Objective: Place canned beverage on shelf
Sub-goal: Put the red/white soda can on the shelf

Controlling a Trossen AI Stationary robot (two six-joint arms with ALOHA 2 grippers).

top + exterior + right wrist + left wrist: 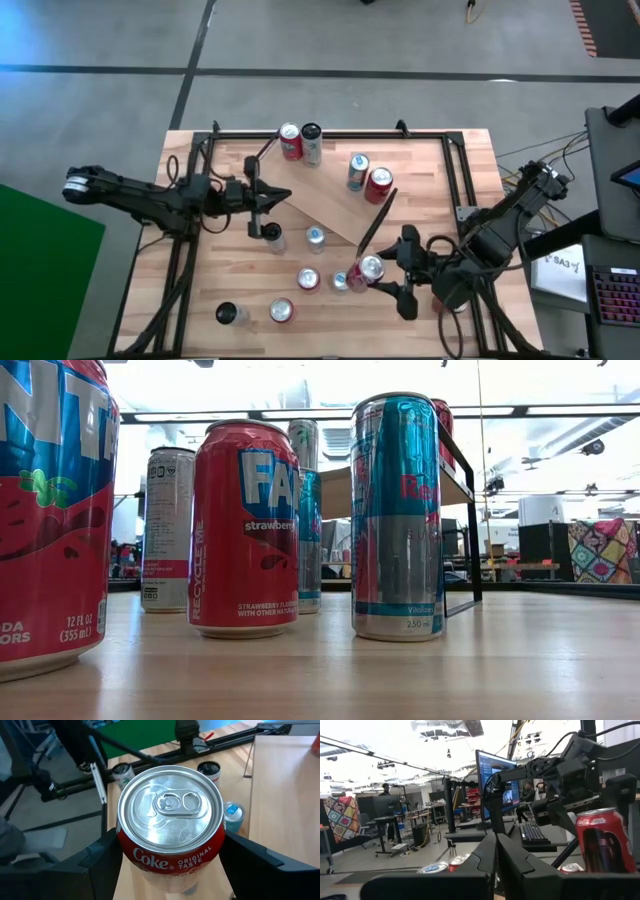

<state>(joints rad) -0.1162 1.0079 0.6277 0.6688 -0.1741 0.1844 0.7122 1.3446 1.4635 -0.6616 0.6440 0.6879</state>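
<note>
Can: red aluminium Coke can [171, 827], upright near the table's front, just off the light-wood shelf plank [340, 205]
Right gripper [172, 860]: fingers clamp its sides
Left gripper [262, 198]: closed, empty, waiting
Handling: rigid, smooth, probably slippery; grip mid-body

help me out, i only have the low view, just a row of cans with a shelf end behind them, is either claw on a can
observer: yes. The right claw is closed around a Coke can, one finger on each side.
operator: where's that can compared to the shelf
observer: in the high view it is off the shelf, just past the black frame at the end nearest the right arm.
operator: and the left claw
observer: the left claw is shut and holds nothing. It sits out over the left part of the table.
</note>
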